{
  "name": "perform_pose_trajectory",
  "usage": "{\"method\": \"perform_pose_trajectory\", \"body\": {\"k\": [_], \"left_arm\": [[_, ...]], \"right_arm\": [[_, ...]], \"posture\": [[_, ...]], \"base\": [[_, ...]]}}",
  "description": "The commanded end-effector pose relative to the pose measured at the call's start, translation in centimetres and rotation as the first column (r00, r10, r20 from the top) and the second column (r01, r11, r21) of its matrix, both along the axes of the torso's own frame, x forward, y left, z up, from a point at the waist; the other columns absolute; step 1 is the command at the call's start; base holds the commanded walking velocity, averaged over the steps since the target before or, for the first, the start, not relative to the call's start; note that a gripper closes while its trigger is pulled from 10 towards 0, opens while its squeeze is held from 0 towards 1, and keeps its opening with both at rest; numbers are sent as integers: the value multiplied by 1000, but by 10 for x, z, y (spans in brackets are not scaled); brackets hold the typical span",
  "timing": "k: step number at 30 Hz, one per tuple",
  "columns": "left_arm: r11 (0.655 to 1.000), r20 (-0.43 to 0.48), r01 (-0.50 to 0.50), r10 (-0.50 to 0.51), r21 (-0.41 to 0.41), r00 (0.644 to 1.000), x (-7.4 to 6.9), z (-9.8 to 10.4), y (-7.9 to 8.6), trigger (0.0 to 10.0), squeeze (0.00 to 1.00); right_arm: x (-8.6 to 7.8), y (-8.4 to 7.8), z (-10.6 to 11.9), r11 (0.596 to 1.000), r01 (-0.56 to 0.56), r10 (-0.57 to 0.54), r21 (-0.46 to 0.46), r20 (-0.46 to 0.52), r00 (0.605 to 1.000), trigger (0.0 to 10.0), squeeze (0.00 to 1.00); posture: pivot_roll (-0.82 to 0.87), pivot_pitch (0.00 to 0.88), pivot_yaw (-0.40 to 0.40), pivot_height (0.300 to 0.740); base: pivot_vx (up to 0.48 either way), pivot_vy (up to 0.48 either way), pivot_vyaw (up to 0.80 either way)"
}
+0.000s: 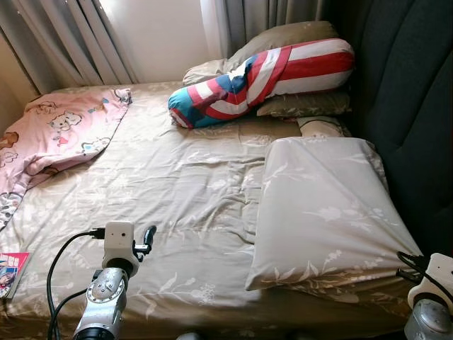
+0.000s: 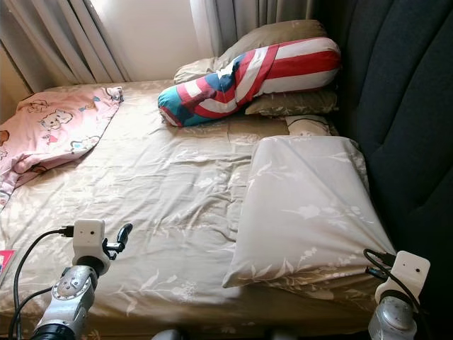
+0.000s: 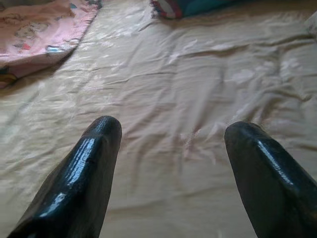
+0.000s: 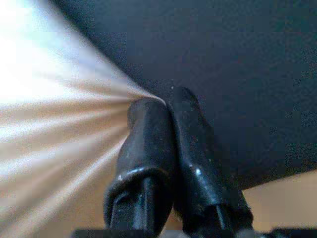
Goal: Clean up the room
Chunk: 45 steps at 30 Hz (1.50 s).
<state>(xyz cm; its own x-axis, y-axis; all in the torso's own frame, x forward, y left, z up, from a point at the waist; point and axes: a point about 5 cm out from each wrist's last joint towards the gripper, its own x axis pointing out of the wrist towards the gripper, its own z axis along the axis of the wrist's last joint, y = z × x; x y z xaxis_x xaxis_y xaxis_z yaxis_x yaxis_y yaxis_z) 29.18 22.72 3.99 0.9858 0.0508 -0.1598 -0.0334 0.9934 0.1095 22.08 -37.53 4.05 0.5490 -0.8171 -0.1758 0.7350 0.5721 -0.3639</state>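
At the near right corner of the bed, the right gripper (image 4: 166,106) has its jaws pressed together on a pinch of the pale floral pillow's cover, the cloth fanning out in tight pleats from the fingertips. A dark padded headboard (image 1: 410,106) rises just beside that corner. The pillow lies on the right side of the bed (image 1: 163,191). Near the left front of the bed, the left gripper (image 3: 171,134) hovers above the wrinkled beige sheet with its jaws wide apart and nothing between them. Farther off, a red, white and blue striped bolster (image 1: 262,78) rests against beige pillows (image 1: 283,39) at the head end. A pink cartoon-print blanket (image 1: 60,134) sprawls over the far left side, below grey curtains (image 1: 64,42). A magazine (image 1: 10,273) lies at the bed's left edge.
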Motion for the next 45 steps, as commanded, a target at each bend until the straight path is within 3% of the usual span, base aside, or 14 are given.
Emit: {"method": "perform_pose_trajectory", "body": {"k": [1, 5, 10, 13, 15, 17, 19, 27, 33, 40, 43, 45], "left_arm": [[1000, 15, -24, 24, 15, 1000, 1, 5, 11, 10000, 0], [1000, 14, -22, 22, 18, 1000, 1, 5, 11, 10000, 0], [1000, 15, -21, 21, 20, 1000, 2, 5, 12, 10000, 0], [1000, 14, -21, 21, 19, 1000, 2, 5, 11, 10000, 0], [1000, 13, -20, 20, 19, 1000, 2, 4, 11, 10000, 0], [1000, 12, -20, 20, 18, 1000, 2, 4, 11, 10000, 0], [1000, 13, -19, 18, 16, 1000, 2, 4, 10, 10000, 0], [1000, 8, -14, 14, 2, 1000, 1, 1, 6, 10000, 0], [1000, -4, -12, 12, -13, 1000, 0, -3, 0, 10000, 0], [1000, 2, 0, 0, -16, 1000, 3, -2, -4, 10000, 0], [1000, 2, 2, -2, -15, 1000, 3, -1, -4, 10000, 0], [1000, 2, 3, -3, -12, 1000, 3, -1, -3, 10000, 0]], "right_arm": [[1, -37, 48, 975, 145, -128, -167, 109, 986, 10000, 0], [3, -48, 66, 965, 177, -149, -195, 150, 977, 10000, 0], [12, -41, 67, 979, 124, -94, -164, 181, 979, 10000, 0], [27, -19, 54, 995, -27, 45, -98, 180, 983, 10000, 0], [38, 4, 38, 988, -157, 153, 4, 205, 967, 10000, 0], [45, 32, 24, 952, -294, 262, 87, 270, 927, 10000, 0], [49, 54, 14, 910, -402, 364, 103, 268, 892, 10000, 0], [43, 83, -13, 849, -476, 411, 228, 280, 868, 10000, 0], [47, 107, -20, 761, -593, 522, 263, 293, 801, 10000, 0], [44, 105, -25, 766, -559, 475, 318, 305, 825, 10000, 0], [35, 97, -36, 807, -474, 427, 352, 208, 880, 10000, 0], [32, 93, -38, 818, -433, 371, 378, 229, 900, 10000, 0]], "posture": [[-172, 16, 101, 669], [-174, 17, 104, 669], [-173, 16, 105, 669], [-174, 19, 103, 669], [-173, 20, 103, 669], [-173, 20, 103, 669], [-176, 20, 102, 669], [-182, 21, 96, 669], [-188, 22, 90, 669], [-189, 22, 89, 669], [-185, 28, 92, 669], [-183, 28, 95, 669]], "base": [[0, 0, 0], [0, 0, 0], [0, 0, 0], [0, 0, 0], [0, 0, 0], [0, 0, 0], [0, 0, 0], [0, 0, 0], [0, 0, 0], [0, 0, 0], [0, 0, 0], [0, 0, 0]]}}
